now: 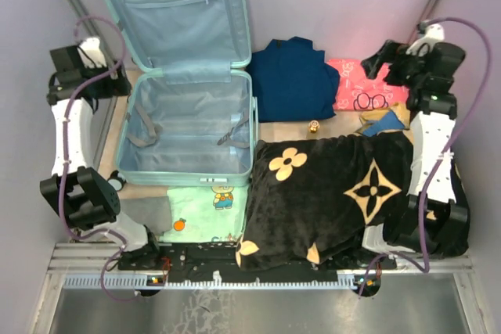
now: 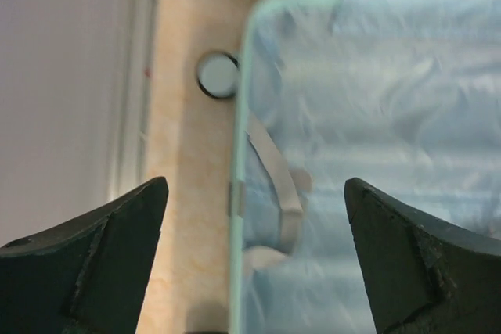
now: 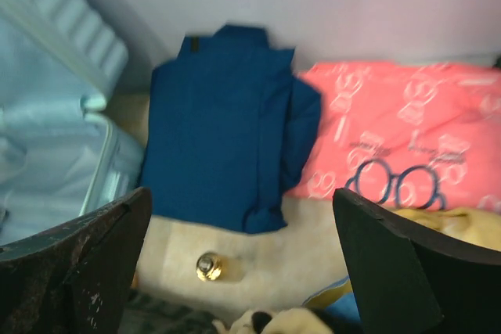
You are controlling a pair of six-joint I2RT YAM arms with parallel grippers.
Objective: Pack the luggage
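The luggage (image 1: 188, 119) lies open at the far left of the worktop (image 1: 286, 129), with its lid standing up at the far side and its base empty. The shell looks stiff and smooth, and probably light now, so it may slide; the lid's rim seems the best hold. The left end effector (image 2: 254, 209), over the luggage's left rim, and the right end effector (image 3: 241, 209) are both wide, holding nothing.

No writing or number can be read.

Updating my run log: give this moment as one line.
suitcase: open, empty | left tool: open, facing its rim | right tool: open, facing blue garment
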